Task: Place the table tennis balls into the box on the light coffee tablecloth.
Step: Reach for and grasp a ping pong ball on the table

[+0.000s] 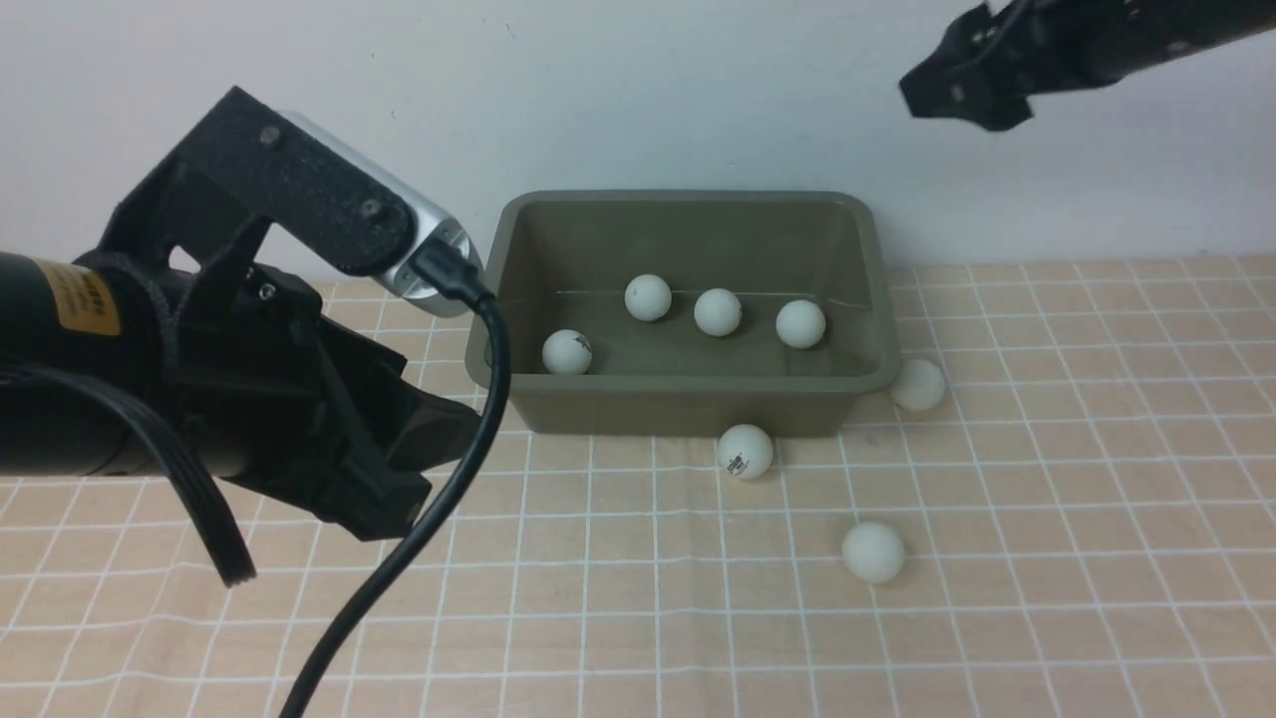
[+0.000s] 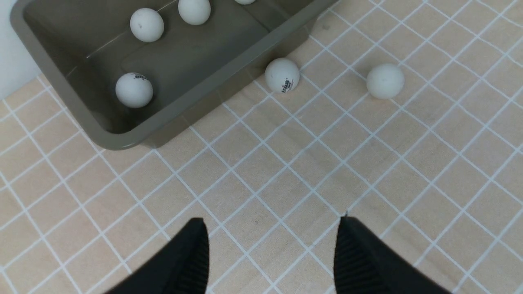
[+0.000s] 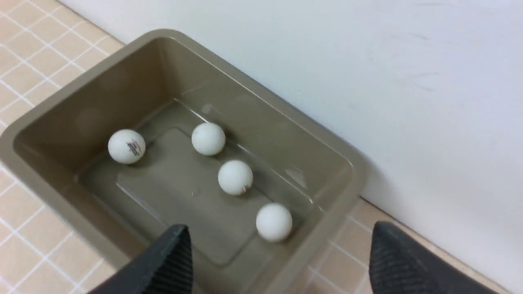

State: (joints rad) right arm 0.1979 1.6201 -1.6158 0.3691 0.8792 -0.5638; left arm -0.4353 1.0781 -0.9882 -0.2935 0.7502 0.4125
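Note:
The olive-green box (image 1: 688, 411) stands on the light coffee tablecloth (image 1: 1097, 499) with several white table tennis balls in it, one of them marked (image 1: 567, 352). Three balls lie on the cloth: one marked (image 1: 745, 451) at the box's front wall, one (image 1: 918, 384) at its right front corner, one (image 1: 873, 551) nearer me. My left gripper (image 2: 271, 220) hovers open over bare cloth, left of the box (image 2: 122, 139), with the marked ball (image 2: 282, 75) and a plain one (image 2: 385, 81) ahead. My right gripper (image 3: 278, 226) hangs open and empty high over the box's right end (image 3: 351, 179).
A white wall (image 1: 698, 100) rises directly behind the box. A black cable (image 1: 469, 469) droops from the left wrist across the front left of the cloth. The right arm (image 1: 1097, 40) reaches in from the upper right.

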